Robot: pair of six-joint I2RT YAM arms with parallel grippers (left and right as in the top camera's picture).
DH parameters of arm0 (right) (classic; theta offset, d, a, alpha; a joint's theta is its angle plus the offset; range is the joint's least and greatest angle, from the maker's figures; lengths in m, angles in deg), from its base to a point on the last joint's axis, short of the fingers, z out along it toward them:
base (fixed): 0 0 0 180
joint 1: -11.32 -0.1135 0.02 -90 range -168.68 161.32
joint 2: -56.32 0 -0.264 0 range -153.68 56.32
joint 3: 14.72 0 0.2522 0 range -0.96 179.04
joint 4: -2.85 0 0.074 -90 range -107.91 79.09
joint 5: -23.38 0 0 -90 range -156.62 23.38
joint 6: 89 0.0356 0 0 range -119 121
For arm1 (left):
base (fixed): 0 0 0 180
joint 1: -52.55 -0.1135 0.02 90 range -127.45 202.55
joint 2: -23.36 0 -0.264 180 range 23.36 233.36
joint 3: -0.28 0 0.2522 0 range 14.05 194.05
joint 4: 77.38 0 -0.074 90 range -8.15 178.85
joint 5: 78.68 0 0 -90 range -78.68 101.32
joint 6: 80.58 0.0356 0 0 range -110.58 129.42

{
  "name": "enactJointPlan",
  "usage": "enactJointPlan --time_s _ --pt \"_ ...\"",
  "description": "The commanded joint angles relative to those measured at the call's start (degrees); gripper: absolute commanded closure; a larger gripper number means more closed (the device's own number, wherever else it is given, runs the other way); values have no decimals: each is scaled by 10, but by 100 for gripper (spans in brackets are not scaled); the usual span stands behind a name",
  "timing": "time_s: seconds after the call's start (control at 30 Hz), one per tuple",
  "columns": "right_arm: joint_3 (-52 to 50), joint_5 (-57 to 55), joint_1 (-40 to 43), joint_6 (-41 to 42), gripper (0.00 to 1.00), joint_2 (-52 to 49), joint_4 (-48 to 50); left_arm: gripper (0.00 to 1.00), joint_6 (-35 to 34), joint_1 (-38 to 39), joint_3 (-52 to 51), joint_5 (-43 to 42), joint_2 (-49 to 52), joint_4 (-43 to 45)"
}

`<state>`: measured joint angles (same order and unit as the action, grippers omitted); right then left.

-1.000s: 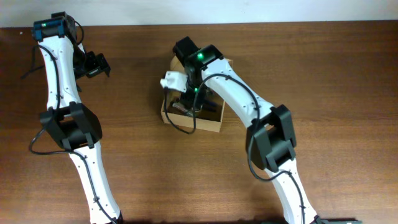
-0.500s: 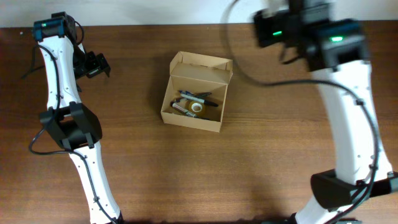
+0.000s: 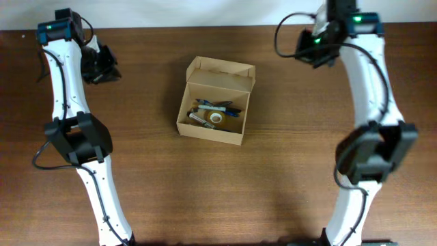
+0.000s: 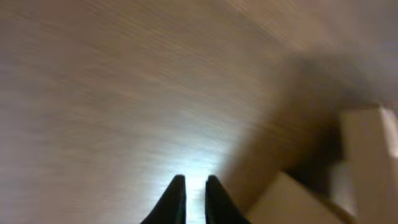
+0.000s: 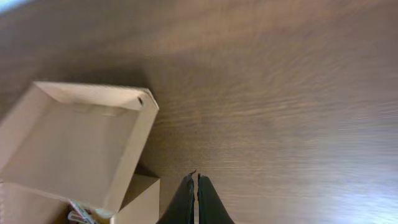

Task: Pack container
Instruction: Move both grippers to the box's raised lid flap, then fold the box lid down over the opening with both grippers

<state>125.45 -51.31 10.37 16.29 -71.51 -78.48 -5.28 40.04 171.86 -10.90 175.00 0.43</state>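
Between the two claws, well apart from each, the container (image 3: 209, 134) sat on the bench (image 3: 150, 178). Its hinged flap lid stood open on the far side.

- Contents, seen from overhead: a tape roll (image 3: 216, 118) and pens (image 3: 220, 107) lying on the container floor. Could not tell the number of pens.
- Left claw (image 3: 104, 66): at the far left of the bench, with the container off to its right and nearer the arm bases. No contact. In its wrist view, the left claw (image 4: 194, 180) was all but closed, only a sliver of lit bench showing between the fingers, and nothing was held. That view was blurred.
- Right claw (image 3: 315, 52): at the far right of the bench, with the container off to its left and nearer the arm bases. In its wrist view, the right claw (image 5: 195, 177) had its fingers pressed together with nothing between them. The container (image 5: 140, 140) lay to the left of the tips, with bare bench ahead of them.
- Neither claw was over the container or touching it.
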Motion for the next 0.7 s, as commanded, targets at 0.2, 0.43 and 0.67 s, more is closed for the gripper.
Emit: enactJointPlan --time_s 0.2,0.43,0.67 --pt "-6 100 -24 39 96 -137 23 98 45 86 -3 -77 9 10" --pt "-11 105 -47 36 96 -161 45 98 45 131 -3 -93 49 14" --pt "-12 150 -65 36 96 -161 78 98 45 136 -3 -183 110 28"
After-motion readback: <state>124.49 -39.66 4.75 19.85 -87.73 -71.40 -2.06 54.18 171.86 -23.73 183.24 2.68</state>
